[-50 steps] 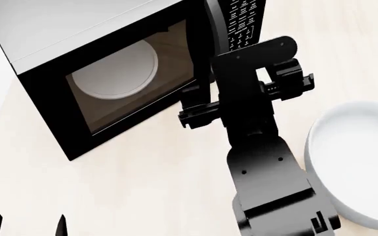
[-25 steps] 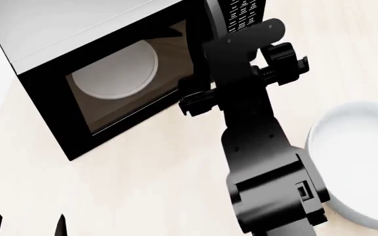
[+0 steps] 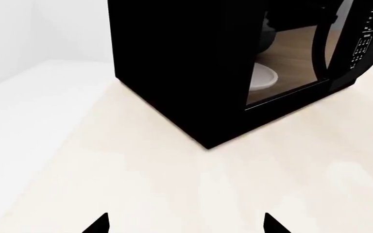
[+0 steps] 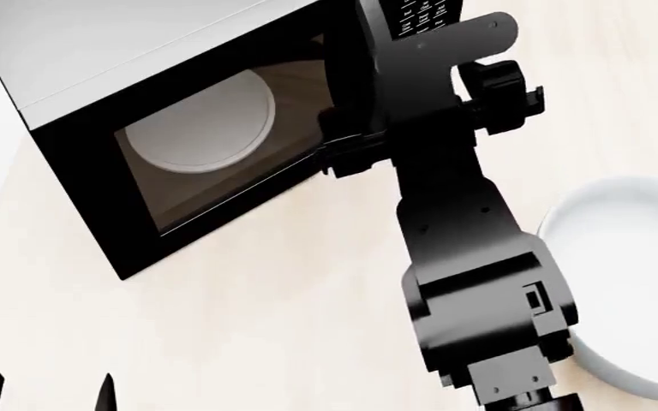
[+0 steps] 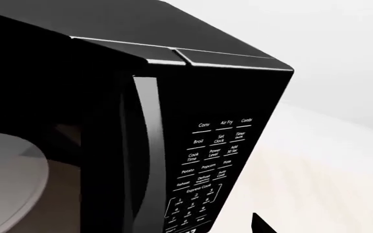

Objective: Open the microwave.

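Nearest, the left gripper [image 4: 44, 390] shows only two spread fingertips, holding nothing, well short of the microwave [image 4: 181, 103]. Farther on, the right gripper [image 4: 421, 120] reaches its door handle [image 5: 149, 145]; its grip cannot be told. Turned diagonally on the pale table [image 4: 260, 308], the microwave faces the robot, handle upright.
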`<state>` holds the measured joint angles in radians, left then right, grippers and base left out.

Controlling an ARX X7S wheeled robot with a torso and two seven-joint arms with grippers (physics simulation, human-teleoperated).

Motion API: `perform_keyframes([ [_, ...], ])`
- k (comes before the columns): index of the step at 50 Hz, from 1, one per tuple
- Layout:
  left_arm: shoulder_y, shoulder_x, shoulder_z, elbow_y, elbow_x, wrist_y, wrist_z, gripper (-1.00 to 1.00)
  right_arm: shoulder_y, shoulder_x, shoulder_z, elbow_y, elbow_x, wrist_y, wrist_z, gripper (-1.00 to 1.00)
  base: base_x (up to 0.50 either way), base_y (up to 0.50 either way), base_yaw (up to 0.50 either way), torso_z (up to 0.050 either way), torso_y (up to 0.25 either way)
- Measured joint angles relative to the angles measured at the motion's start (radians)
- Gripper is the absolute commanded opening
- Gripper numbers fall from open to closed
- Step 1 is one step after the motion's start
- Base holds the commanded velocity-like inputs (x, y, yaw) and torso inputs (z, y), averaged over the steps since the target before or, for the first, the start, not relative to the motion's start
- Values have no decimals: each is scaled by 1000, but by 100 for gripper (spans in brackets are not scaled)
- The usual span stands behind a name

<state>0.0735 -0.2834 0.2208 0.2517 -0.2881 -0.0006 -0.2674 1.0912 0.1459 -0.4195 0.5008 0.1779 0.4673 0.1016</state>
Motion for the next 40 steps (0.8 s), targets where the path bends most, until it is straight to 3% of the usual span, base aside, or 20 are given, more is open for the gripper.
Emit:
perform_keyframes([
  [24,-2,-6,11,-4,-5,3,-5,100,47,-36,7,125,30,-67,-16,100,0,0,0,0,0],
  [25,-2,-6,11,-4,-5,3,-5,100,48,-37,6,126,31,-68,-16,-100,0,0,0,0,0],
  [40,-3,-11,16,-1,-7,4,-11,100,39,-34,-5,100,72,-57,-22,-100,0,0,0,0,0],
])
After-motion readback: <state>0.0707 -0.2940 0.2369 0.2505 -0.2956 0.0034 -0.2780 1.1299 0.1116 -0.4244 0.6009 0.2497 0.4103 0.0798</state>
